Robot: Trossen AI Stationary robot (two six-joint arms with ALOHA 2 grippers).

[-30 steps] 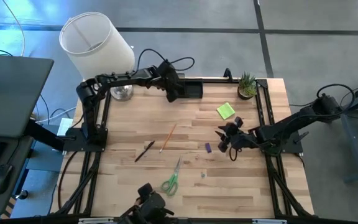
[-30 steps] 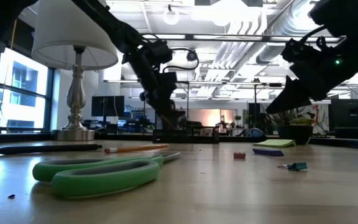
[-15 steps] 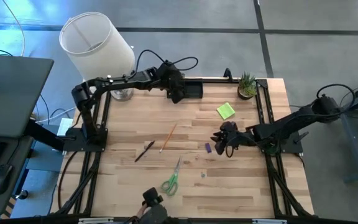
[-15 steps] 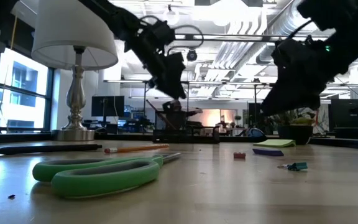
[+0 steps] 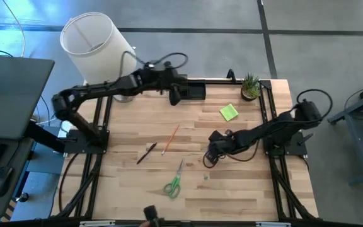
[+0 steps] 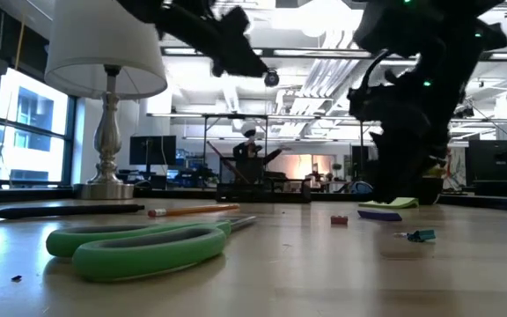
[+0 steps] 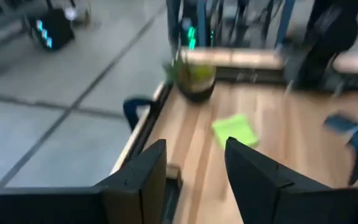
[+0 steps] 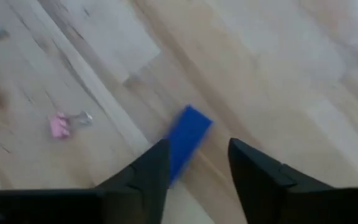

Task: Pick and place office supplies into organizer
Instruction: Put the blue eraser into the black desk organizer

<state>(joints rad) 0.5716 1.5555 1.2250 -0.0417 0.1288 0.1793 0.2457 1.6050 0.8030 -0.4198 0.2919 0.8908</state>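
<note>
**Status: loose supplies still on the table, organizer contents unseen**

From left to right, my left gripper (image 5: 174,96) hangs above the small black rectangular organizer tray (image 5: 195,91) at the far table edge, fingers apart, holding nothing. Whether anything lies inside the tray, I cannot tell.

Remaining on the wooden tabletop (image 5: 244,189):
1. Dark pen (image 5: 146,153).
2. Thin orange pencil (image 5: 170,139).
3. Green-handled scissors (image 5: 174,181).
4. Small blue-purple block (image 8: 186,140).
5. Lime-green square sticky-note pad (image 5: 229,112).

My right gripper (image 5: 209,154) is low over the block, fingers spread, with the block in line between them and nothing gripped. I judge most of the task is left.
</note>
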